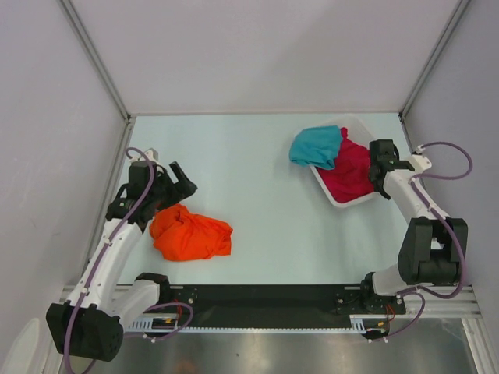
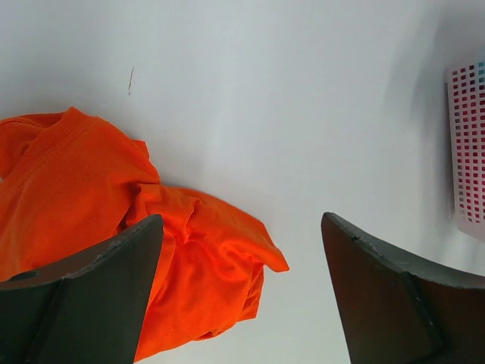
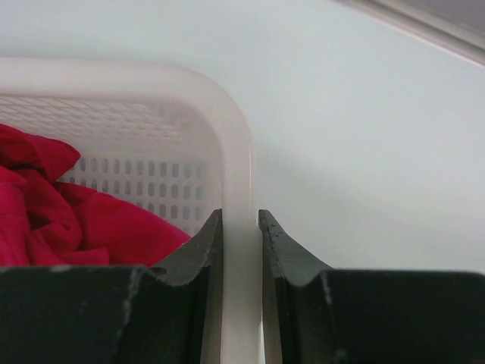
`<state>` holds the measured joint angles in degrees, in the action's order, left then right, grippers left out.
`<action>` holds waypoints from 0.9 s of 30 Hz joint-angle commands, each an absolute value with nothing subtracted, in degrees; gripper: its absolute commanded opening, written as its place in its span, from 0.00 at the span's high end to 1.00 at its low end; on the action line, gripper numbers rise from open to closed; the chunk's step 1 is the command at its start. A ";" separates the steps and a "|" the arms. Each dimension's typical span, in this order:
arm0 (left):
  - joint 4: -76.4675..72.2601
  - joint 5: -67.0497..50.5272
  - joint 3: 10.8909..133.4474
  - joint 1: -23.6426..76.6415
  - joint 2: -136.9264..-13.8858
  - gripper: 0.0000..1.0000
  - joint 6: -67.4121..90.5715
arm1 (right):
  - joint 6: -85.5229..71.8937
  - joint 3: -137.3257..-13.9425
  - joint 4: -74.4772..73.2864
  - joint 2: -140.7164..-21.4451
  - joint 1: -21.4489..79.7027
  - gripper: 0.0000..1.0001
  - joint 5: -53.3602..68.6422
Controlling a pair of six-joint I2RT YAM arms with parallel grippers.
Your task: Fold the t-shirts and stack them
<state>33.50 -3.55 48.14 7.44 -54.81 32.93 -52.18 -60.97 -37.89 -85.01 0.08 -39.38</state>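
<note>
We are hovering our left gripper (image 1: 183, 178), fingers spread wide, beside the limp, light orange t-shirt (image 1: 191, 234) crumpled near left, best pinched at a hem, while our right gripper (image 3: 240, 216) is clamping the rim of the white basket (image 3: 235, 144), far right, which holds the teal t-shirt (image 1: 316, 146) and the magenta t-shirt (image 1: 351, 173).

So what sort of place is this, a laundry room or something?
More likely a robot test booth: bare grey walls in metal rails, two arms bolted to the table edge, an orange t-shirt and white basket as props.

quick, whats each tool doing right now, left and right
left tool: open, holding nothing, over the edge of the orange t-shirt.
right tool: closed on the rim of the white basket.
</note>
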 commanded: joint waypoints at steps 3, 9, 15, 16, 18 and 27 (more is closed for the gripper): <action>31.55 -6.50 48.34 5.80 -53.79 0.10 30.68 | -60.12 -58.01 -44.56 -79.46 -2.81 1.00 -54.84; 31.11 -8.17 47.81 4.92 -53.70 0.10 30.06 | -59.59 -53.88 -42.89 -76.11 -3.96 1.00 -53.79; 30.15 -11.50 46.58 4.83 -53.70 0.10 29.71 | -58.36 -52.21 -42.72 -77.08 -3.08 1.00 -53.00; 29.97 -12.04 46.50 4.92 -53.88 0.10 29.71 | -57.49 -51.86 -42.19 -77.17 -3.08 1.00 -52.82; 29.80 -13.26 46.58 4.83 -54.40 0.10 29.53 | -51.81 -50.02 -37.72 -77.34 -2.99 1.00 -50.20; 28.65 -14.33 47.20 4.92 -56.69 0.10 29.36 | -44.75 -51.05 -33.31 -77.52 -0.98 0.71 -46.05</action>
